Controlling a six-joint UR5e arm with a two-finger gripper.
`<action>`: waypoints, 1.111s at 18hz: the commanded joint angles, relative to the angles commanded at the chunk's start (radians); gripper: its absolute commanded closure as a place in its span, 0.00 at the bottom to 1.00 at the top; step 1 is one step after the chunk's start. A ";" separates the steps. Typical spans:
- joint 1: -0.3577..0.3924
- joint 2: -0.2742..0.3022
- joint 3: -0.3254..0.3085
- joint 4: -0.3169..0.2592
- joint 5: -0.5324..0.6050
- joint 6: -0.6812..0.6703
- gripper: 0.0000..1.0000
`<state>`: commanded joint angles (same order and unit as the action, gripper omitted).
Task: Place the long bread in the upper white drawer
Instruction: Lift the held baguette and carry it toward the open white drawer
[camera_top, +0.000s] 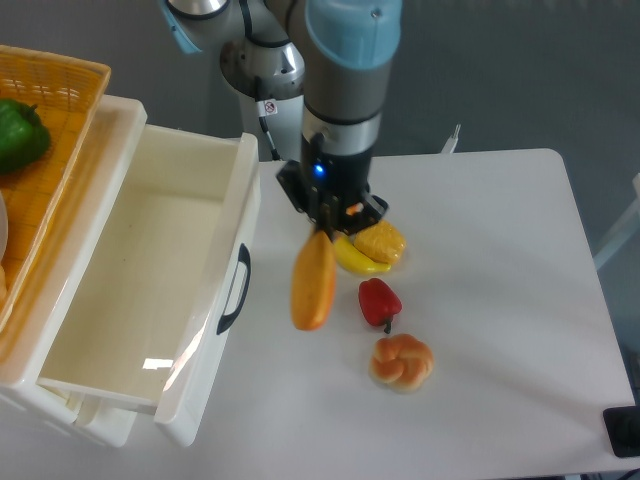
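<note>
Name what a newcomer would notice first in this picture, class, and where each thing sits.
First, the long bread hanging from the gripper above the table, just right of the open upper white drawer. Next, the bright food right of it: a banana, a corn piece, a red pepper and a knotted bun.

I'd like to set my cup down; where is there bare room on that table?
Bare: the table's right side, and the front strip below the bun. Crowded: the middle, where banana, corn and red pepper cluster.
</note>
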<state>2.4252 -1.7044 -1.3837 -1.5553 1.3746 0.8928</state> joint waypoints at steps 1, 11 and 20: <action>0.000 0.011 0.000 -0.012 -0.014 -0.005 1.00; -0.002 0.051 0.005 -0.034 -0.130 -0.060 1.00; -0.038 0.040 0.003 -0.040 -0.212 -0.127 1.00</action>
<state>2.3869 -1.6643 -1.3806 -1.5954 1.1628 0.7655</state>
